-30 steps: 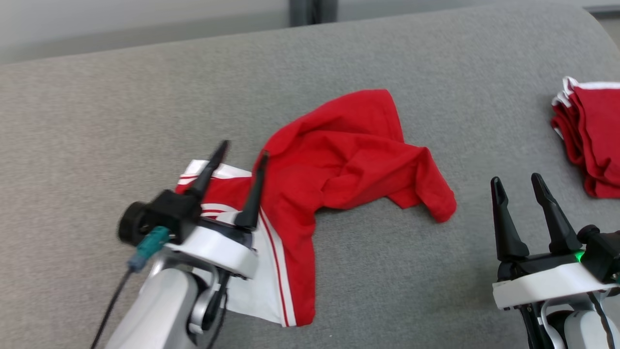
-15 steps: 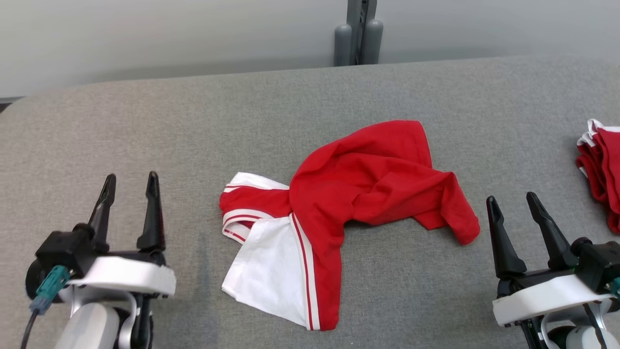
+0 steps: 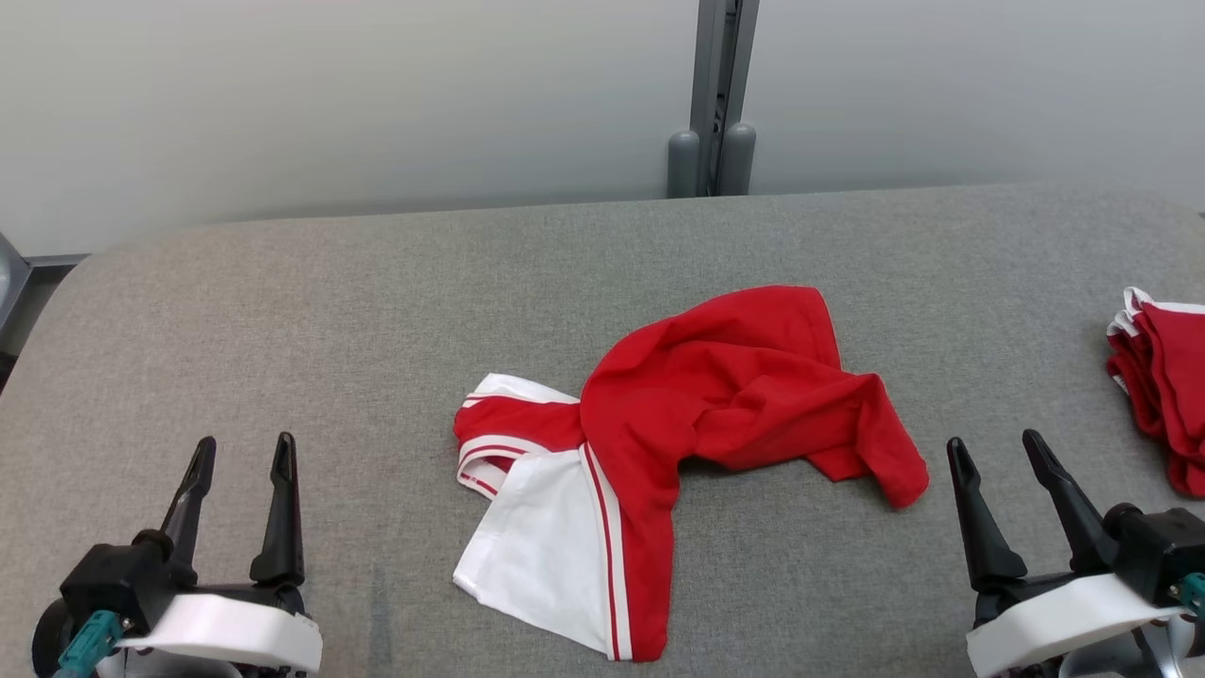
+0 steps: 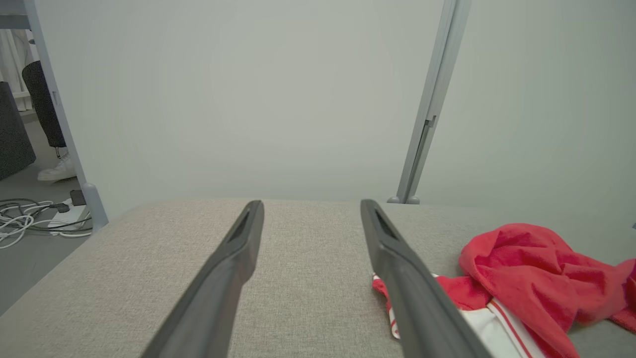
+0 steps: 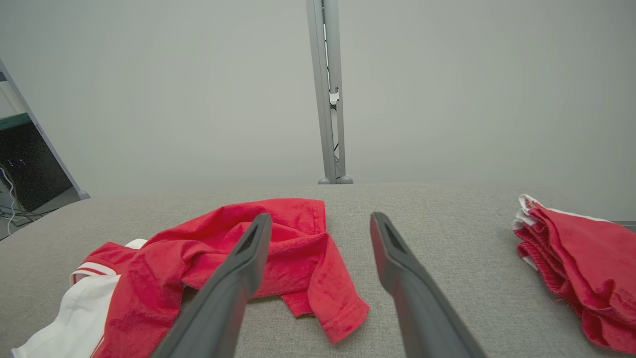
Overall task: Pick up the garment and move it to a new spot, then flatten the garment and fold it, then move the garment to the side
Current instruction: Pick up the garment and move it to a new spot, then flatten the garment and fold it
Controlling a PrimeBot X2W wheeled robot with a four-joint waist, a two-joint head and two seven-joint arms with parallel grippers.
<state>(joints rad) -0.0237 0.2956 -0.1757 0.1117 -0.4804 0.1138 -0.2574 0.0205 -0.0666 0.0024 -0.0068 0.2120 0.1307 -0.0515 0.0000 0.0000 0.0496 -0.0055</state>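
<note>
Lying crumpled mid-way across the grey padded surface (image 3: 282, 311), the red-and-white garment (image 3: 697, 424) isn't being held — L gripper (image 3: 244, 441) & R gripper (image 3: 993, 439) are both hanging spread wide, apart from it. Flattening, folding, moving aside are prob. all pending; folded red stack (image 3: 1163, 377) is sitting far right.

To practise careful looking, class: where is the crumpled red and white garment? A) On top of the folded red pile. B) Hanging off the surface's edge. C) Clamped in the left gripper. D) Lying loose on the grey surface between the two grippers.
D: the garment lies on the grey surface, apart from the open left gripper, the open right gripper and the folded red pile.
</note>
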